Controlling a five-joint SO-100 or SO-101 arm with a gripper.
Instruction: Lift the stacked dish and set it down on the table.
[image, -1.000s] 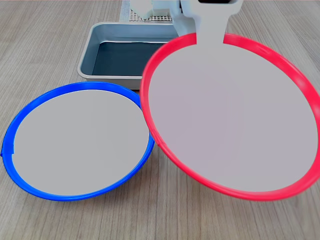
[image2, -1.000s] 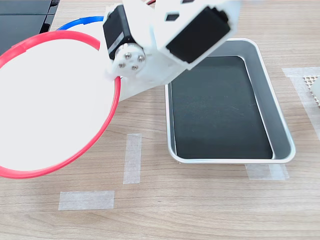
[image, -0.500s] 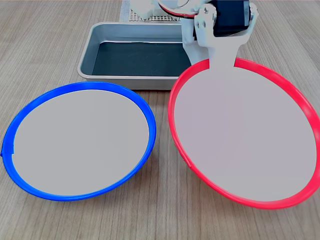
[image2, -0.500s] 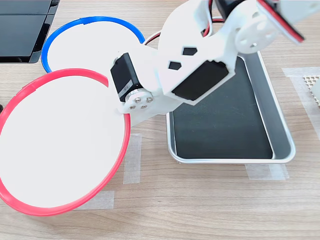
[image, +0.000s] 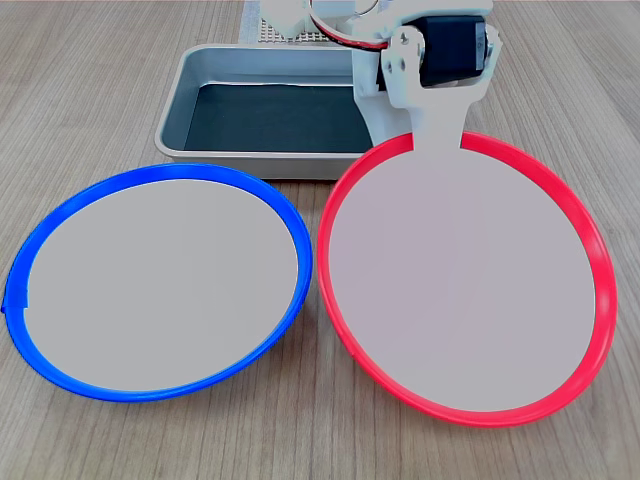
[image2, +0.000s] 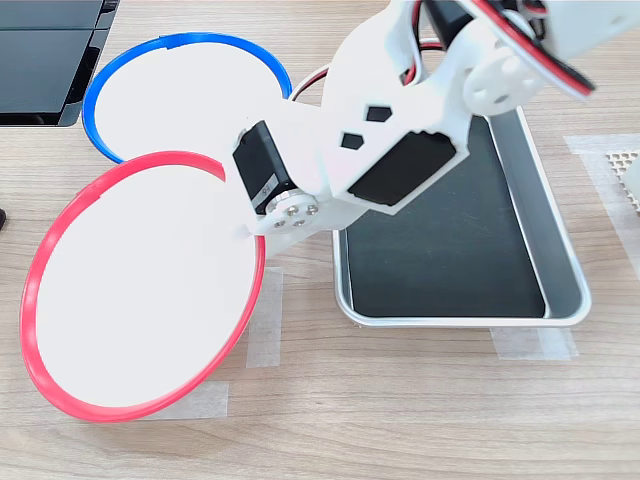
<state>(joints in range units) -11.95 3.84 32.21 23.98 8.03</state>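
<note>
The stacked dish, red-rimmed with a flat pale centre, lies low and nearly level over the table. It sits beside the blue-rimmed dish without overlapping it. My gripper is shut on the red rim at the edge nearest the tray. In the second exterior view the dish covers parts of two pale tape strips. Whether the dish rests fully on the wood I cannot tell.
A grey rectangular tray with a dark bottom stands behind the dishes, partly under my arm. A black flat object lies at the second exterior view's top left. A white mesh piece is at its right edge.
The red dish has come down from a raised, tilted pose overlapping the blue dish. It is now lower, flatter and separate from it, with my gripper still clamped on its rim.
</note>
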